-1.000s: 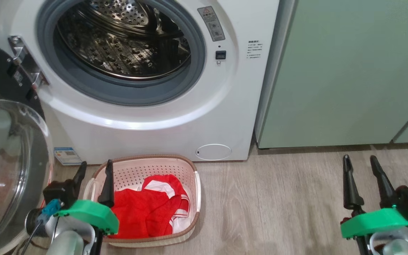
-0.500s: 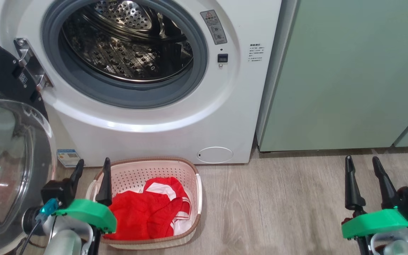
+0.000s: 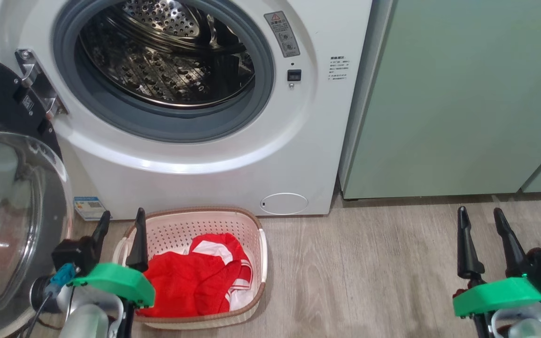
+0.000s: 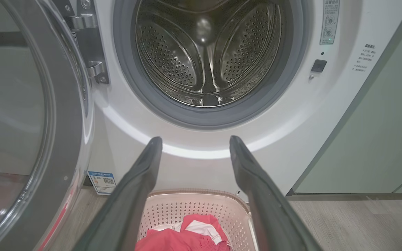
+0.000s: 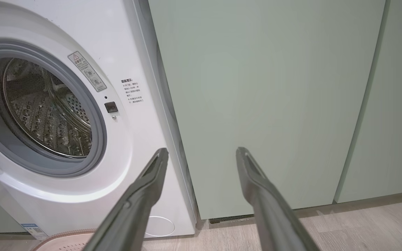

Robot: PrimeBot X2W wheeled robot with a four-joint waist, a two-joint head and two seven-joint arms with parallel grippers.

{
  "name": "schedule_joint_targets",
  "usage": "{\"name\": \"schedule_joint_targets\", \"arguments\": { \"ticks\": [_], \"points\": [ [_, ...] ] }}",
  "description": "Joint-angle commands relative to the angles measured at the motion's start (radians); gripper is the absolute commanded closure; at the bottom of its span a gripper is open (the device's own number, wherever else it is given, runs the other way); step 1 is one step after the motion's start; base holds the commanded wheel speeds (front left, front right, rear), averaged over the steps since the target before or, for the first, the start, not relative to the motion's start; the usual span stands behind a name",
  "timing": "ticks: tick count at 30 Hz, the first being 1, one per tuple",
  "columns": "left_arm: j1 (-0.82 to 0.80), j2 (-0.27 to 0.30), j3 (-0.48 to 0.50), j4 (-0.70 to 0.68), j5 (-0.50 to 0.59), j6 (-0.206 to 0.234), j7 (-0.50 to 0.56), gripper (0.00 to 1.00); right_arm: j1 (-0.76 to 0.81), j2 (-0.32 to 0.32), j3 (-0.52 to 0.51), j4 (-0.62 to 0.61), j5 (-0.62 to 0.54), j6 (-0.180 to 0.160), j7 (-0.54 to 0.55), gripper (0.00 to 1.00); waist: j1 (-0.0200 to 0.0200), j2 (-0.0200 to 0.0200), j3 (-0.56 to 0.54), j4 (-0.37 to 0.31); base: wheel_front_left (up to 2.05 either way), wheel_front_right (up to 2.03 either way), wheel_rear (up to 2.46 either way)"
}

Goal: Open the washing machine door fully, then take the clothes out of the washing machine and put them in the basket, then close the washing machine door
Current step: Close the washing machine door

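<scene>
The white washing machine (image 3: 233, 155) (image 4: 194, 160) (image 5: 141, 146) stands with its steel drum bare. Its door (image 3: 12, 206) (image 4: 23, 115), black-rimmed with a bulging glass bowl, hangs swung out wide at the left. On the floor in front sits the cream basket (image 3: 190, 220) (image 4: 194, 209) (image 5: 61, 240) with the red-and-white clothes (image 3: 195, 281) (image 4: 187, 237) lying inside. My left gripper (image 3: 120, 220) (image 4: 195, 143) is open and empty over the basket's left rim, beside the door. Far right, above bare floor, my right gripper (image 3: 479, 216) (image 5: 202, 153) is open and empty too.
Pale green cabinets (image 3: 463, 94) (image 5: 274, 104) stand flush to the right of the machine. Wood-look floor (image 3: 369, 272) stretches between the basket and my right arm. A blue sticker (image 3: 88, 206) sits low on the machine's front, near the door's edge.
The picture has shifted a little as the camera moved. Both grippers stay open and about where they were; the clothes lie unchanged in the basket.
</scene>
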Motion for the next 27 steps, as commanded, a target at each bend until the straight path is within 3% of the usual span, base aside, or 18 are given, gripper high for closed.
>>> {"name": "schedule_joint_targets", "arguments": {
  "ticks": [1, 14, 27],
  "points": [
    [-0.032, 0.01, 0.039, -0.027, 0.014, -0.003, -0.009, 0.0, -0.011, -0.006, 0.02, -0.031, -0.008, -0.001, -0.009, 0.0, 0.0, 0.0, 0.0, 0.0, 0.0, 0.0, 0.0],
    [-0.034, -0.001, 0.066, -0.029, 0.018, -0.013, -0.01, 0.0, -0.006, -0.003, 0.015, -0.029, -0.005, -0.001, -0.009, 0.0, 0.0, 0.0, 0.005, 0.0, -0.21, 0.18, 0.03],
    [-0.034, -0.006, 0.071, -0.02, 0.028, -0.021, -0.01, 0.0, -0.004, -0.002, 0.016, -0.028, -0.004, -0.001, -0.009, 0.0, 0.0, 0.0, 0.002, 0.001, -1.78, 1.64, 0.14]
  ]
}}
